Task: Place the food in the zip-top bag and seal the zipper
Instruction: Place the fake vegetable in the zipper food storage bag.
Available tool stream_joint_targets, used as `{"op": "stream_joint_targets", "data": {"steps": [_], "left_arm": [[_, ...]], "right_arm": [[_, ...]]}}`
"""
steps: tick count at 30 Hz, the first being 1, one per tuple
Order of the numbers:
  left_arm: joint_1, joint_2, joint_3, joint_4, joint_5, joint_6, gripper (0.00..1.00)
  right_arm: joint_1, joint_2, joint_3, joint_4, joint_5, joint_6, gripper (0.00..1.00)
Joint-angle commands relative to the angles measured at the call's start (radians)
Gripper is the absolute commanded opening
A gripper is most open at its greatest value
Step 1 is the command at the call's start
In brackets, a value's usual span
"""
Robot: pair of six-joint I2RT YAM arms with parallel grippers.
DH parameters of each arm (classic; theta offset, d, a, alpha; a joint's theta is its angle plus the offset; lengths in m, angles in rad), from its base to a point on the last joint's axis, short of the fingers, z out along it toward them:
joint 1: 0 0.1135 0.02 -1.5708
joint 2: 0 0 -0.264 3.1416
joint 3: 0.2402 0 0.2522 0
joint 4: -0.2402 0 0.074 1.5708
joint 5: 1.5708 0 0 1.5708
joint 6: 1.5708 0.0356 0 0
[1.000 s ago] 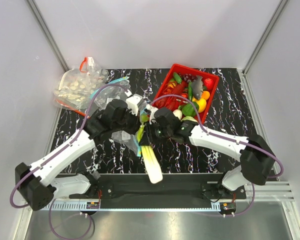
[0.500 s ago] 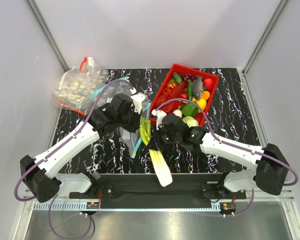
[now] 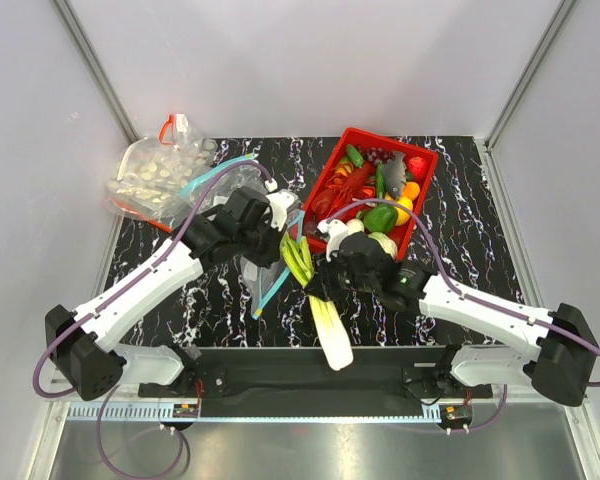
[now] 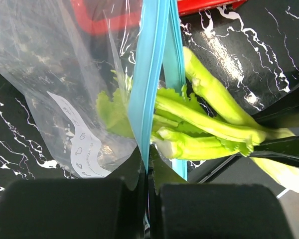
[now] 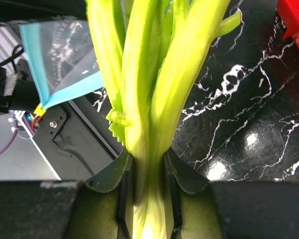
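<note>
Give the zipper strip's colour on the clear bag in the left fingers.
Teal-blue zipper strip; clearest in left wrist view.

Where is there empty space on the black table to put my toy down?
Bare table shows on the right, between the red basket and the right wall, and at the back, between the bag with the red zipper and the basket. The middle is crowded: there the left gripper holds the zip-top bag and the right gripper holds the celery.
</note>
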Motion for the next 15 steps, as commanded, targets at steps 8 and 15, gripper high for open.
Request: {"op": "stream_joint_targets", "data": {"steps": [8,15], "left_arm": [[0.014,0.024,0.045,-0.021,0.018,0.008,0.00],[0.025,0.024,0.043,-0.011,0.054,0.011,0.00]], "right_arm": [[0.011,-0.110,-0.038,0.097,0.112,-0.004,0.06],[0.009,-0.278,-0.113,0.151,0.120,-0.027,0.07]]}}
